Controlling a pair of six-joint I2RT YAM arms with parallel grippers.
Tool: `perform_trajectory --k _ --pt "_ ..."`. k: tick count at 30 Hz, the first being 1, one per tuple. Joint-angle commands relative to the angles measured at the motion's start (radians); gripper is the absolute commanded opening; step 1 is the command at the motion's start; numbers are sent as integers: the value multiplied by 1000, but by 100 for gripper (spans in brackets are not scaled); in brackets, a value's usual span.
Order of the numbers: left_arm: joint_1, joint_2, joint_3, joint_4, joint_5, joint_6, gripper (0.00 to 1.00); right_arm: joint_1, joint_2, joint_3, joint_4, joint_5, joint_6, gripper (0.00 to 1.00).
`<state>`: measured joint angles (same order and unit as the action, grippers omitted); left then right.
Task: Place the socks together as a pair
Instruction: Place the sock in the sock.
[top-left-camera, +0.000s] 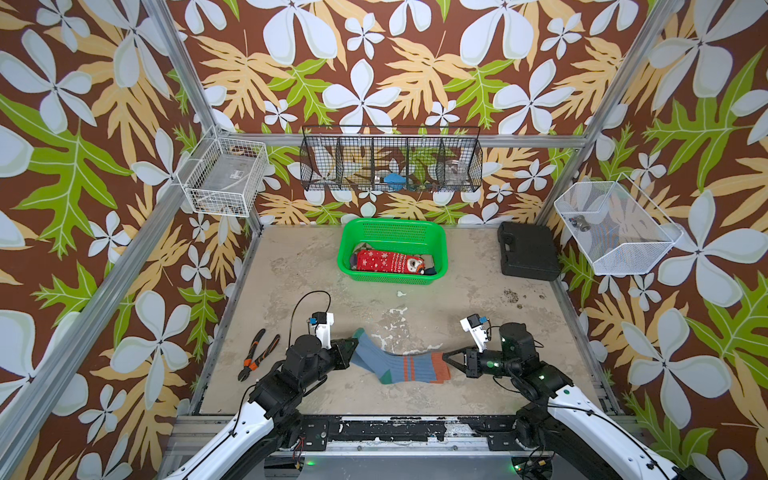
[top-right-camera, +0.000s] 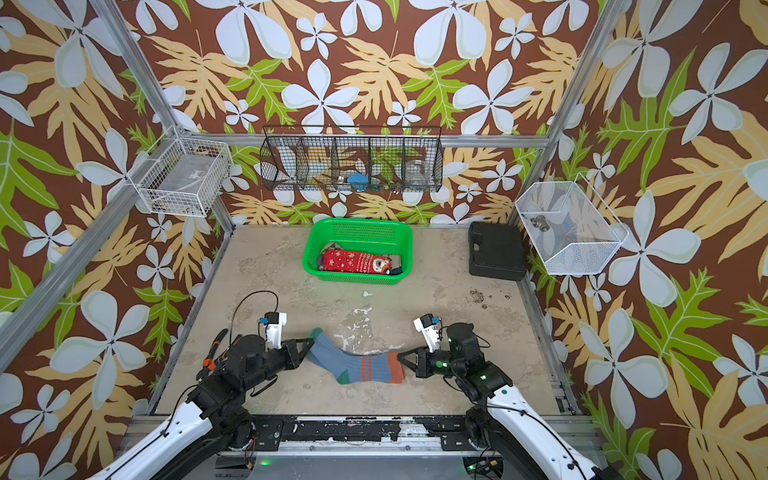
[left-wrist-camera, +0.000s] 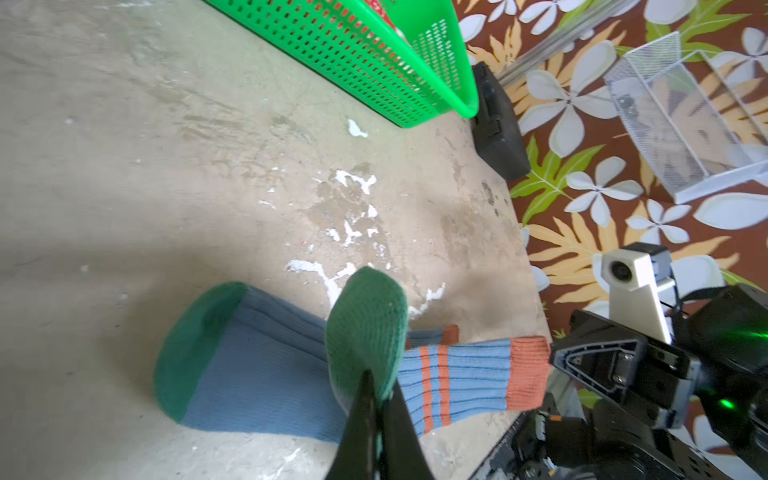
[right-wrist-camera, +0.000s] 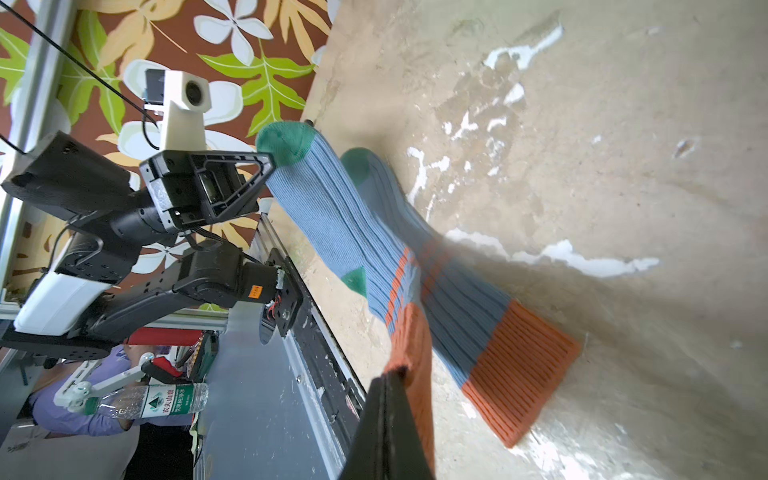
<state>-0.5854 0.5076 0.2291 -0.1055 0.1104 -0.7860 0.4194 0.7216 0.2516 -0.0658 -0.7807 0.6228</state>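
Socks (top-left-camera: 415, 368) crosswise, green toes leftward

water bottle (right-wrist-camera: 145, 401), green-and-white label reading 农夫山泉

The upper sock (right-wrist-camera: 324, 208) spans from the left gripper (top-left-camera: 354, 341) fingers to the right gripper (top-left-camera: 445, 355) fingers, and the lower sock (left-wrist-camera: 257, 374) lies beneath on the table (top-left-camera: 465, 299). The basket (top-left-camera: 441, 249) sits well beyond both fingertips, the pliers (top-left-camera: 258, 353) to the left of the left ones.

Bright, even daylight fills my work cell. Both top views are sharp, with wide-angle stretch toward the edges. In my wrist views, the blue sock (right-wrist-camera: 324, 216) blurs close to the lens, and soft, broad shadows cross the table (right-wrist-camera: 623, 124).
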Motion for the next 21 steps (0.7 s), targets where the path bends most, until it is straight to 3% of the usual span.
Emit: perform_trajectory --k 1,12,17,21 --pt "-1 8 -25 44 -125 19 0 0 38 -37 90 2 9 0" --pt "-1 82 5 71 -208 69 0 0 97 18 99 23 -18 0" --pt "-1 101 -25 60 -279 83 0 -2 149 -13 129 53 -41 0" --pt "-1 131 -53 84 -265 79 1 -2 183 -45 137 82 -63 0"
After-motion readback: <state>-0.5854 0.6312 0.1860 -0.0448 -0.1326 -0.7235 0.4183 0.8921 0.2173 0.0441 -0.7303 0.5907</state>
